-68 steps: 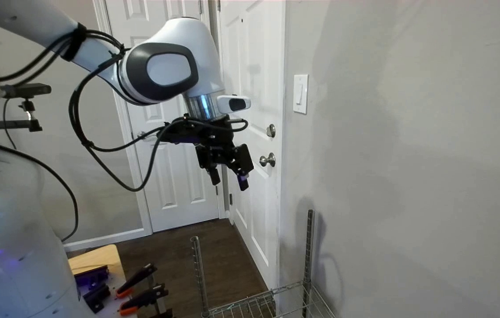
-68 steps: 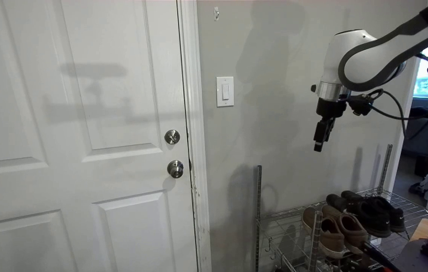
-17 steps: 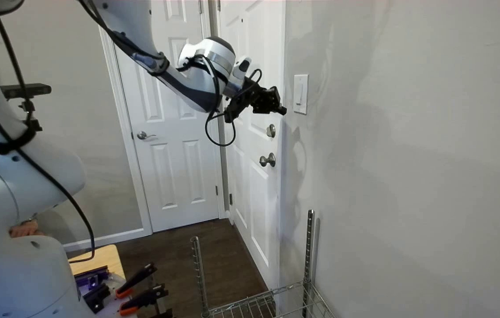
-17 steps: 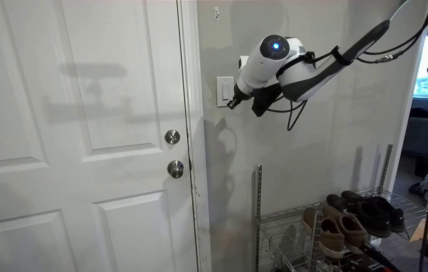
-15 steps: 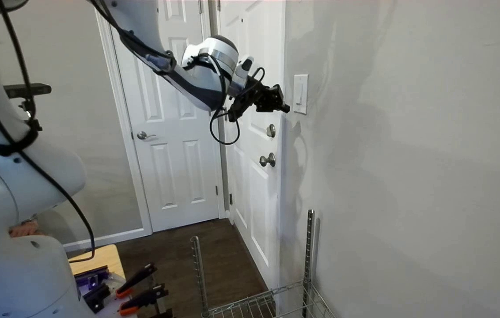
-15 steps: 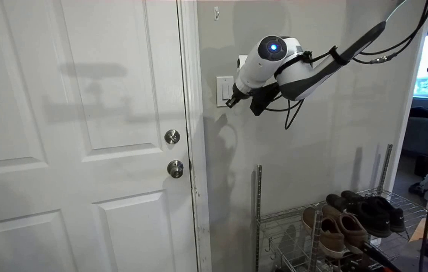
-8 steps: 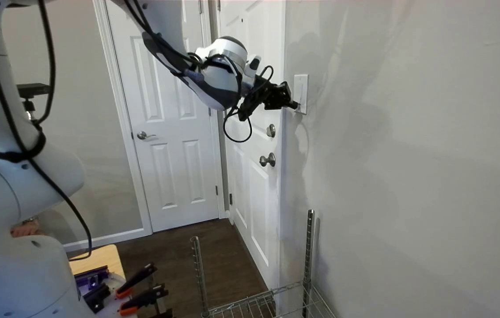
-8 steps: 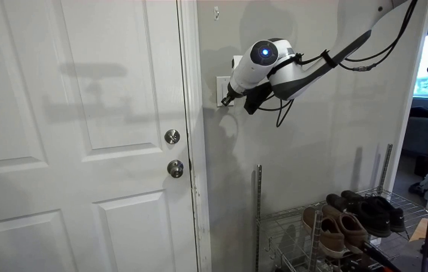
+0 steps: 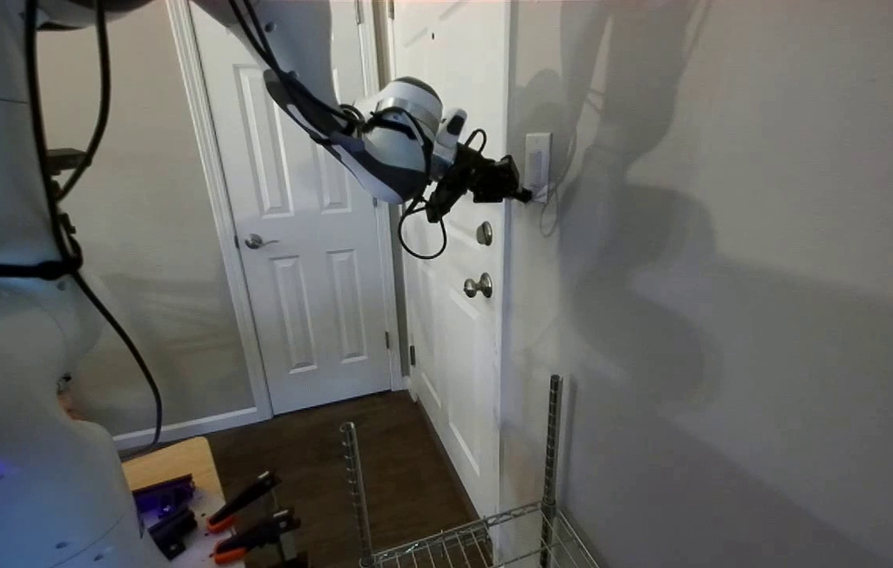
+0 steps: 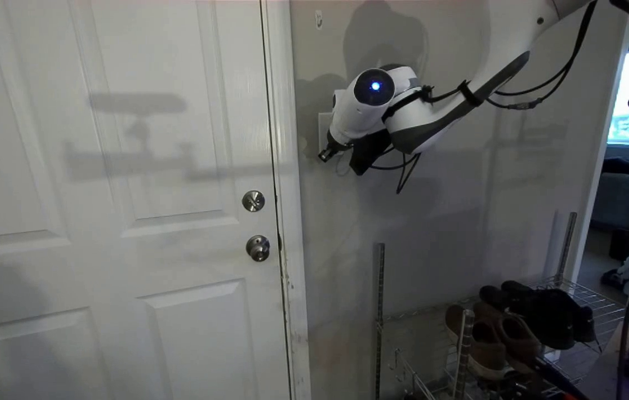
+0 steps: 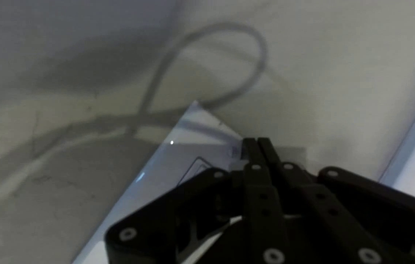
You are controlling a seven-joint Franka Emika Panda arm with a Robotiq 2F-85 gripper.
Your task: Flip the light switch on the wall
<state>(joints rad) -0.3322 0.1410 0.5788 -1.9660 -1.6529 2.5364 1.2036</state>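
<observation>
On wall (image 9: 778, 197): light switch (image 9: 538, 163), lower part beside end effector (image 11: 257, 140); contact unclear.

The light switch (image 9: 538, 162) is white, the end effector (image 11: 257, 140) black.

White arm (image 10: 417, 118), black cables (image 9: 104, 79) — screw-dotted gripper (image 11: 257, 140)

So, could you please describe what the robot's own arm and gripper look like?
The arm is white with dark trim and a blue light in a round black cap. Black cables run along it, held by black straps. The gripper is black, with slim, straight-edged jaws and pale round screw heads.
</observation>
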